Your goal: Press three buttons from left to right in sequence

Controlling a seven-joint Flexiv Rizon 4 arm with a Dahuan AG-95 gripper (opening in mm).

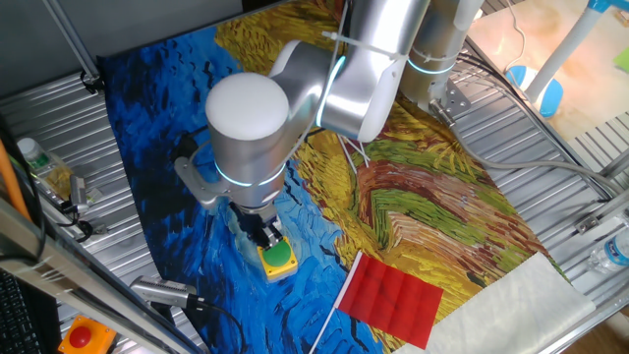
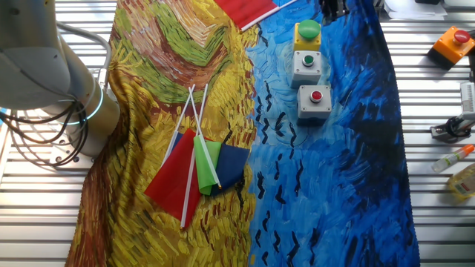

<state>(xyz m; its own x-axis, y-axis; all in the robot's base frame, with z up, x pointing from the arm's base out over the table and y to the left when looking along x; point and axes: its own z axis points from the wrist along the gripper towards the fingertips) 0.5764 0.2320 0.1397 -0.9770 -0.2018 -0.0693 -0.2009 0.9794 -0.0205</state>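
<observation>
Three buttons stand in a row on the blue part of the cloth in the other fixed view: a grey box with a red button, a grey box with a green button and a yellow box with a green dome. In one fixed view only the yellow box shows; the arm hides both grey ones. My gripper hangs right over the back edge of the yellow box, its dark fingers pointing down. I cannot make out any gap between the fingertips. Only a dark piece of the gripper shows at the top edge.
An orange box with a red button sits off the cloth on the metal table. A red flag lies near the yellow box. A bundle of coloured flags lies mid-cloth. Small bottles lie at the table's side. The arm's base stands beside the cloth.
</observation>
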